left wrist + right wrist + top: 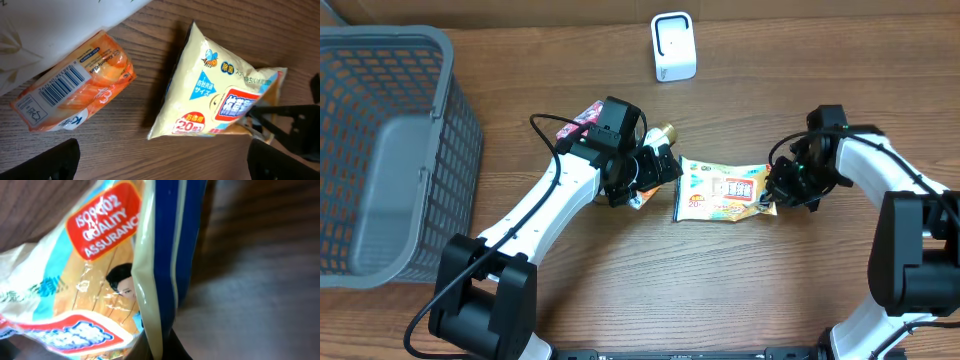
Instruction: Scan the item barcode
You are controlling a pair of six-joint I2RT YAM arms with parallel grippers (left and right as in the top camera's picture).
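Observation:
The item, a yellow wipes packet [724,191], lies flat on the wooden table between the two arms. My right gripper [771,199] is shut on its right edge; in the right wrist view the packet's sealed seam [157,305] runs down into the pinched fingertips of the right gripper [161,347]. My left gripper [657,172] hovers just left of the packet and stands open, its fingers [62,161] wide apart over bare wood with nothing between them. The packet [220,95] shows its printed front there. The white scanner [673,46] stands at the back of the table.
An orange packet [75,89] with a barcode label lies left of the item, under the left wrist. A pink packet [586,114] and a gold-capped thing [665,132] lie behind the left gripper. A grey mesh basket [450,120] fills the left side.

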